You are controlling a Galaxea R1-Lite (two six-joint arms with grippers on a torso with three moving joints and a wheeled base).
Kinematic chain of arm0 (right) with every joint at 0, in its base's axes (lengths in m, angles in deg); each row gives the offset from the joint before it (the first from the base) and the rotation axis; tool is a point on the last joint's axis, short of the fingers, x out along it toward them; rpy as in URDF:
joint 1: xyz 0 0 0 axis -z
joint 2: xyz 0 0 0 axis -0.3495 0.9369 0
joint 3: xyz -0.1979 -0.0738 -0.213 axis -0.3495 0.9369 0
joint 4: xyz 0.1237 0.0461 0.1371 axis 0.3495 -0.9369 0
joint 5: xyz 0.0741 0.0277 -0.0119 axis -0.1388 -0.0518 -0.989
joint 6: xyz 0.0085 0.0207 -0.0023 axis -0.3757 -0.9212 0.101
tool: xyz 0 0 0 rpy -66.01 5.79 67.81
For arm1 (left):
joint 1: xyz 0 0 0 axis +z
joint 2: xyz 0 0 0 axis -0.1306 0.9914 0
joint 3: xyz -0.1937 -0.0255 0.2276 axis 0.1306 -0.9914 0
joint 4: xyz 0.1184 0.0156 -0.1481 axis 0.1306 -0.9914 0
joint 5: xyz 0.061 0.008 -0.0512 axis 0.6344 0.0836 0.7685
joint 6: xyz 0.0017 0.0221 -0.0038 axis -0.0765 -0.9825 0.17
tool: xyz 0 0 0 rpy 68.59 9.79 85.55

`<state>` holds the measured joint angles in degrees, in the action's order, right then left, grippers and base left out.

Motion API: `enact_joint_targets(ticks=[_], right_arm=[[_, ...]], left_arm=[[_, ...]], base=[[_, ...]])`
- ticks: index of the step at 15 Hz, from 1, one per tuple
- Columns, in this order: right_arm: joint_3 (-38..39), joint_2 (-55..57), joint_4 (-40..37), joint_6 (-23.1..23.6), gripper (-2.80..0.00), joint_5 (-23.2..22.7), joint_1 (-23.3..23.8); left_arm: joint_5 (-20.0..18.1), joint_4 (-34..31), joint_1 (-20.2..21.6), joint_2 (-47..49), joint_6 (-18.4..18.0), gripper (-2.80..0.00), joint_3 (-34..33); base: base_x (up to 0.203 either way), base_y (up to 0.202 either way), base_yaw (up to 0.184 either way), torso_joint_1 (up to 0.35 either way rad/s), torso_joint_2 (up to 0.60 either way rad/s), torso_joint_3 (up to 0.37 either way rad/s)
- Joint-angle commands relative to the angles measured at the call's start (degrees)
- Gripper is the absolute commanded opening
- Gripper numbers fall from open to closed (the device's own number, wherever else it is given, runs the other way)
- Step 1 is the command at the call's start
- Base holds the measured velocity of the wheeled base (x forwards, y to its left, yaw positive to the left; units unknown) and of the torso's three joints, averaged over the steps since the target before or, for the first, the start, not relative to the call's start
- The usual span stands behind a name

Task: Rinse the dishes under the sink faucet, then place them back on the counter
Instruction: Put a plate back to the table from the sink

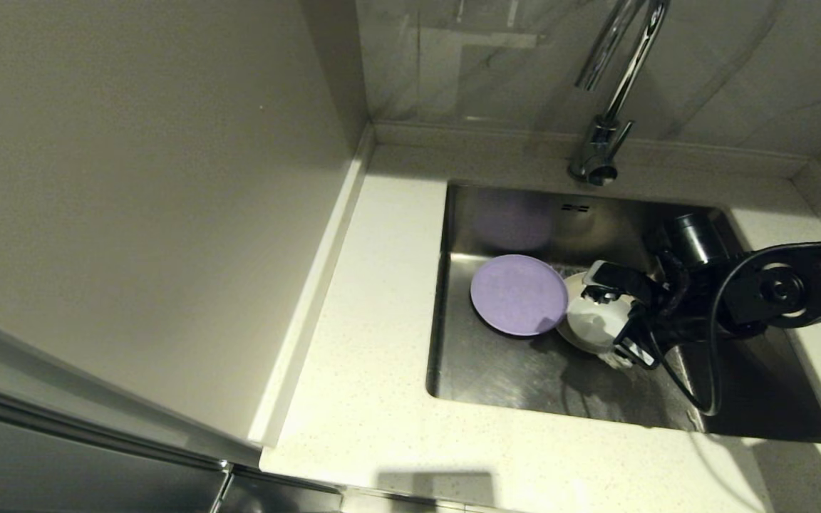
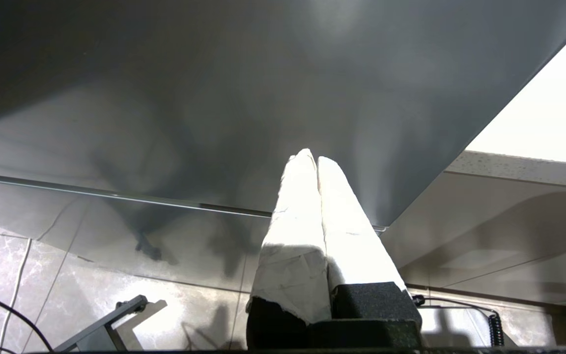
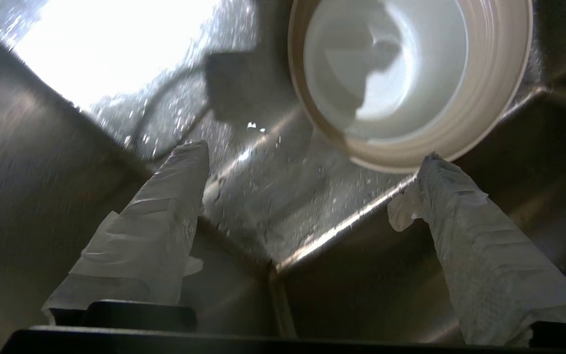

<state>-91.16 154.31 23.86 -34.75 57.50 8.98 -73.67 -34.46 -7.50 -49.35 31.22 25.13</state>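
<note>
The right gripper (image 1: 613, 320) is reaching into the square brushed-steel sink (image 1: 517, 370), its paper-wrapped fingers (image 3: 165, 206) spread wide and holding nothing, hovering at the small white bowl (image 1: 592, 320), which is sitting on the cream-beige plate (image 1: 573, 283) just beside the flat lilac-purple plate (image 1: 517, 293). The bowl is looking light, rigid and probably slick when wet, so pinching its rim is seeming the surest hold. The right wrist view is showing the bowl's hollow (image 3: 386, 73) and droplets on the steel; the head view is giving the chrome gooseneck faucet (image 1: 606, 107) and the speckled cream desk (image 1: 368, 342). Only the left wrist view is showing the left gripper (image 2: 316, 162), fingers pressed together, parked away from the sink.
</note>
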Motion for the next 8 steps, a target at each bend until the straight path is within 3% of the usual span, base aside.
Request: enact_joint_targets(ticks=[1,8], right_arm=[[-0.03,4.1,2.85,-1.11,0.0,1.28,-1.21],[-0.51,12.97,12.61,-5.05,0.0,6.74,-2.32]], left_arm=[[0.04,0.02,0.0,-0.18,0.02,-2.8,0.0],[0.04,0.02,0.0,-0.18,0.02,-2.8,0.0]], base=[[0.0,0.0,0.0,0.0,0.0,0.0],[0.0,0.0,0.0,0.0,0.0,0.0]])
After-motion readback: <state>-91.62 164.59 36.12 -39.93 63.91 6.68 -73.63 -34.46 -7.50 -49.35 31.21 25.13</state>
